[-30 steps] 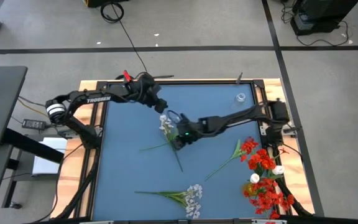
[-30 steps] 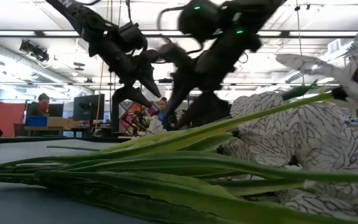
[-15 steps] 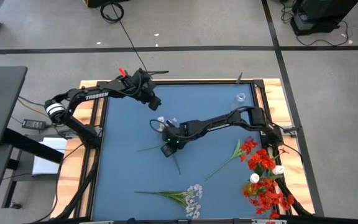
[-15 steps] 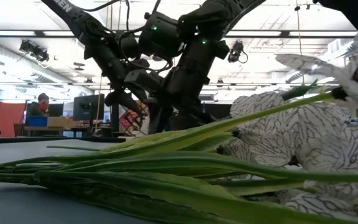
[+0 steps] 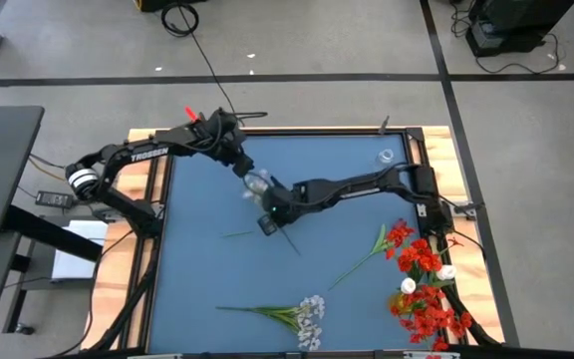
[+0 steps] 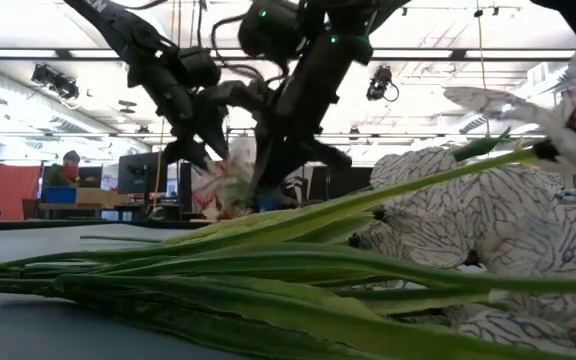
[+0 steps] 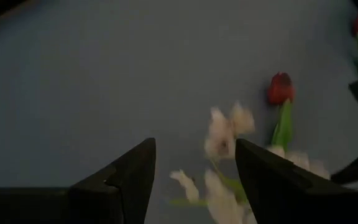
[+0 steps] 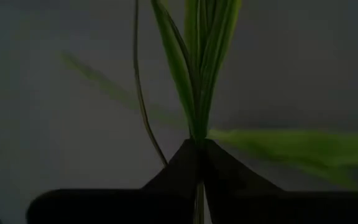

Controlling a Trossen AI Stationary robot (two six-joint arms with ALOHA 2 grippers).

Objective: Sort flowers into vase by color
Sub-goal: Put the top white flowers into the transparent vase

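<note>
A white-blossomed flower on a green stem is lifted above the middle of the blue table; its stem end trails toward the near edge. My right gripper is shut on its stem. My left gripper hovers open just beyond the blossoms; in its wrist view the white blossoms show between the open fingers, with a dark red bud farther off. Red blooms lie at the table's right edge, and a spray of tiny white blossoms lies near the near edge. My right gripper pinches the flower's stem and leaf bundle between its two shut fingers, which lie across the stem. The blossoms stand beyond the fingers toward the left gripper. In the low view the flower hangs raised off the table.
A single red flower on a long stem lies right of centre. A small clear vessel stands near the far right corner. In the low view green stems and white blossoms fill the foreground. Wooden rails edge the table.
My right gripper has moved toward the table's left and far side, carrying the white flower up off the table and turning it; the blossoms now sit close by the left gripper. My left gripper has drawn back slightly toward the far left corner.
</note>
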